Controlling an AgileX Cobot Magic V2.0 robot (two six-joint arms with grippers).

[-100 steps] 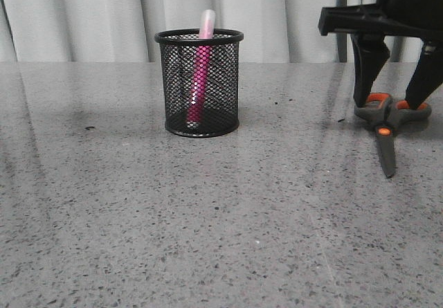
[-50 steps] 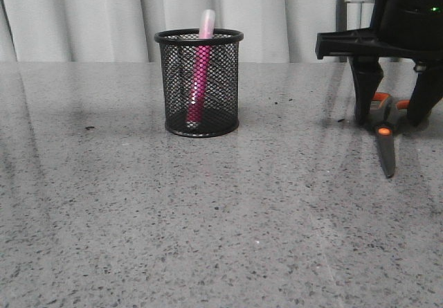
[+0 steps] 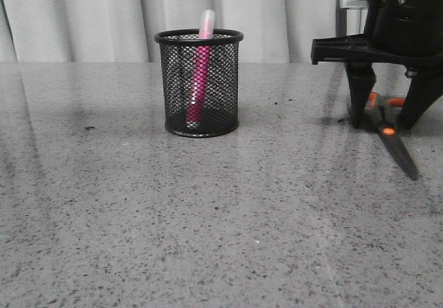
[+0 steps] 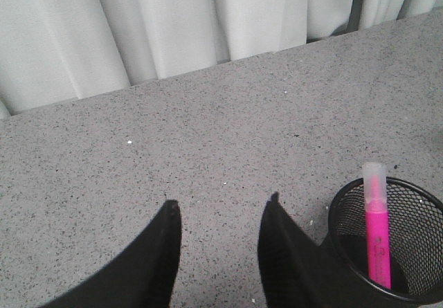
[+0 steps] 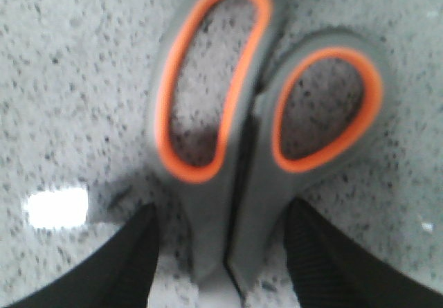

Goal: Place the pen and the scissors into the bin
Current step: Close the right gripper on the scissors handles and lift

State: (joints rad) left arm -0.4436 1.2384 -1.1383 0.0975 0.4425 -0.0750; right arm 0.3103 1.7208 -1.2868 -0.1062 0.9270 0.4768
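A grey speckled table runs back to pale curtains. Left of centre stands the bin, a black mesh cup, upright, with open tabletop on every side. The pen stands inside it, leaning slightly, its pale cap poking above the rim. At the far right edge the right gripper reaches down to the table, its fingers spread and standing either side of the scissors, not clamped on them. The scissors lie flat, orange-lined handles toward the curtains, closed blades pointing toward the near right, well apart from the bin. The left gripper hovers high above the table, well away from the bin, its fingers apart and holding nothing
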